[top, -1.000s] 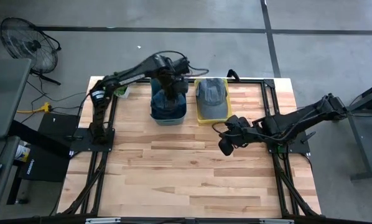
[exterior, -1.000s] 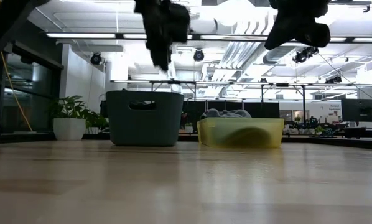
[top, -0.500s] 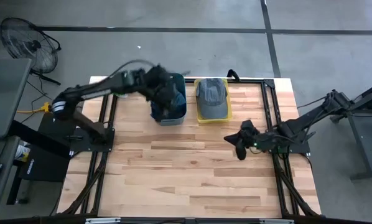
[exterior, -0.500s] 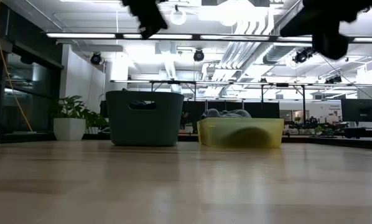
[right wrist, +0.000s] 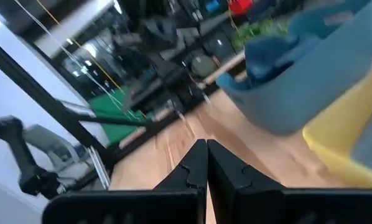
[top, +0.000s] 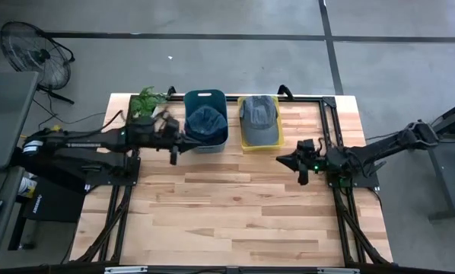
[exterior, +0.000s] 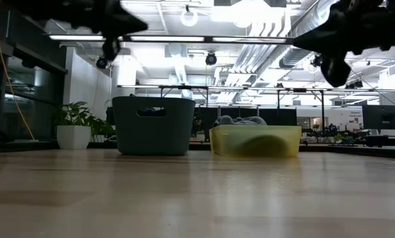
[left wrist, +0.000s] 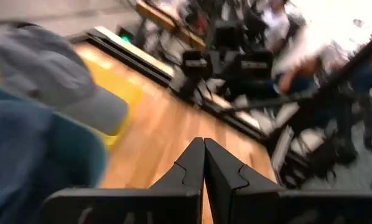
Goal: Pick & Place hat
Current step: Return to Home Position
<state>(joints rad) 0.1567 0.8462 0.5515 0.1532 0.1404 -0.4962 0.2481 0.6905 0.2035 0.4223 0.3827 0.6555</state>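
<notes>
The blue cap lies in the blue bin and the gray cap in the yellow bin. They look soft and light, best pinched by the stiffer brim, I'd say. The left gripper and the right gripper hang closed and empty.

No writing, label, brand, number or sign can be read in any of the views.
</notes>
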